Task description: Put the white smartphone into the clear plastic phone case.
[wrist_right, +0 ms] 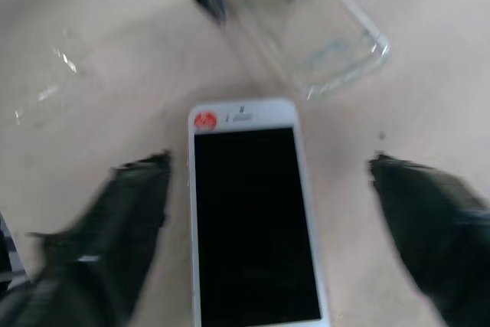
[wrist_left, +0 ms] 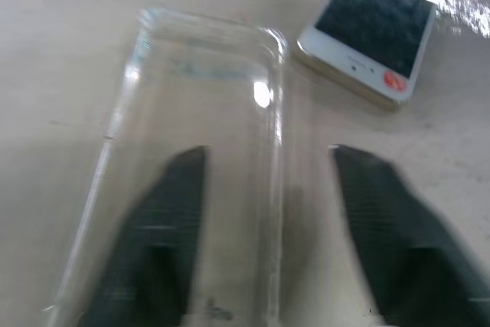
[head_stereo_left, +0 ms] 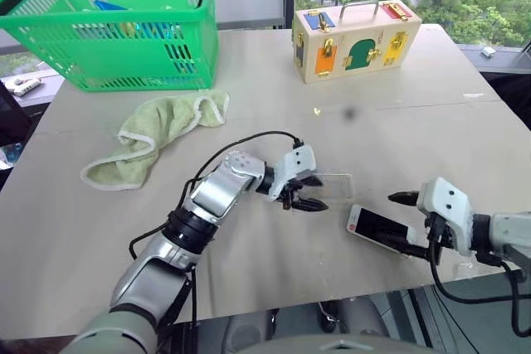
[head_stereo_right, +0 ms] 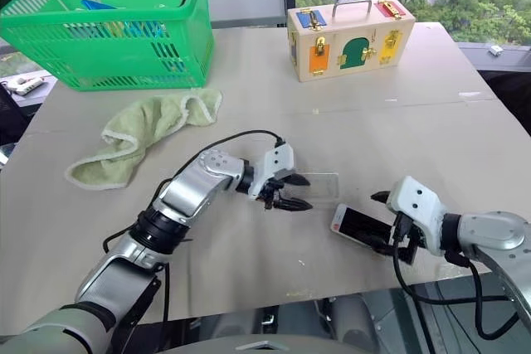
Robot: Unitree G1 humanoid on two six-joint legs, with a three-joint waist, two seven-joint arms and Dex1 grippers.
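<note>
The white smartphone [wrist_right: 253, 212] is lying flat on the bench [head_stereo_left: 415, 122], lengthwise between the right claw's [wrist_right: 268, 189] spread fingers; the clear plastic phone case [wrist_left: 199, 151] is lying just beyond, under the left claw [wrist_left: 268, 212], also spread.

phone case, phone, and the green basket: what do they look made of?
Clear plastic phone case: looks like thin transparent plastic, glossy; the table shows through and its rim glints.
White smartphone: dark glossy front, probably glass, with white bezels; pale edge, possibly metal.
Green basket: apparently moulded plastic, uniform colour, slotted lattice walls.
</note>
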